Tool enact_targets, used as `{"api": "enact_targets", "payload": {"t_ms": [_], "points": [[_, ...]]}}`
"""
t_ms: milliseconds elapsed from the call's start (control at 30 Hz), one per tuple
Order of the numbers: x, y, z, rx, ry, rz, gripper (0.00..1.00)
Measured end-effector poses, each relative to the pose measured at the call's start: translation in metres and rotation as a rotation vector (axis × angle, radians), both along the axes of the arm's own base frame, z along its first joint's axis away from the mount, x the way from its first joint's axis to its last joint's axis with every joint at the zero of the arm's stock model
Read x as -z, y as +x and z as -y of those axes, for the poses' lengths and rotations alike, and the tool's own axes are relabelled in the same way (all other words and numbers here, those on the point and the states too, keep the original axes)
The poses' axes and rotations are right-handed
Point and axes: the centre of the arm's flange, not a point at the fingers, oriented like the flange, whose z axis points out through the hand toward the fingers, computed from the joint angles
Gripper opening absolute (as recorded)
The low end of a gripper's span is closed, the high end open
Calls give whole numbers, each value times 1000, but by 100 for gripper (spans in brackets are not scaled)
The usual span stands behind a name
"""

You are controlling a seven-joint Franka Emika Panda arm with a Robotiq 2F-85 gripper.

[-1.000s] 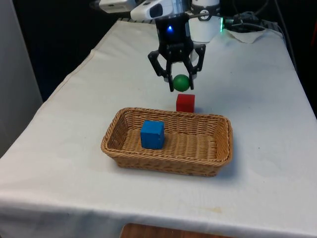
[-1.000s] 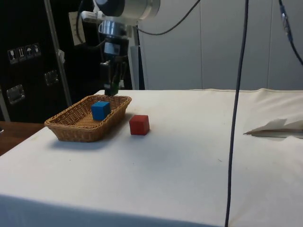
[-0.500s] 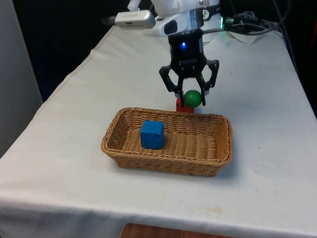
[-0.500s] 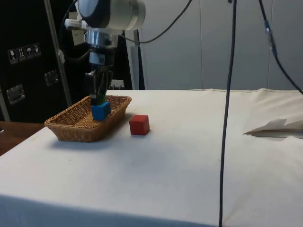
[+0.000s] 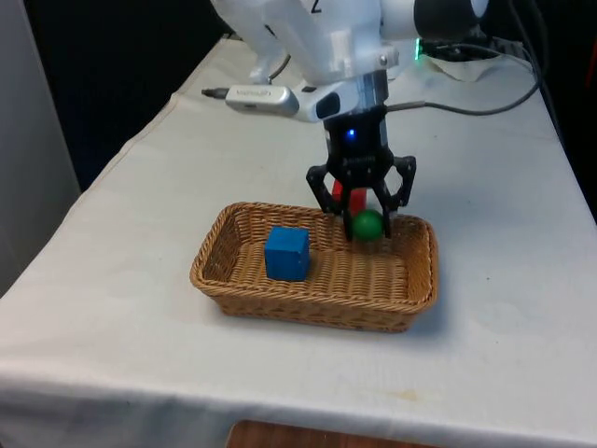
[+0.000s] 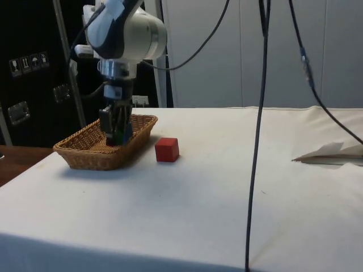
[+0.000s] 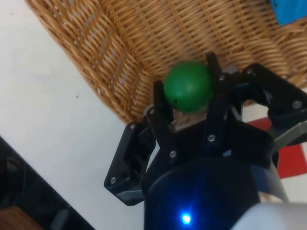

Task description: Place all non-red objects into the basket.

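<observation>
Covering the tabletop [image 5: 140,233] was a white cloth, and on it sat the wicker basket [image 5: 233,299]. Above the basket's far end toward the front view's right hung the black claw [image 5: 365,219], its fingers [image 7: 160,103] closed against both sides of the green ball [image 7: 188,86], which was held just over the woven floor. A blue cube [image 5: 286,253] rested inside the basket, well apart from the claw. A red cube [image 6: 167,149] stood on the cloth just beside the basket's far wall.

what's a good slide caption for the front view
Gripper holds the green ball over the wicker basket, beside the blue cube.
</observation>
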Motion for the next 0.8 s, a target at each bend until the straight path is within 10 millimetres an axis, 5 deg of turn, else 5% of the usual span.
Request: {"api": "enact_targets", "payload": {"t_ms": [333, 467, 500, 667, 800], "points": [[18, 10, -1, -3, -9, -2, 0], [18, 10, -1, -4, -9, -2, 26], [18, 10, -1, -4, -9, -3, 50], [18, 10, -1, -5, -9, -3, 97], [17, 10, -1, -5, -9, -2, 100]]}}
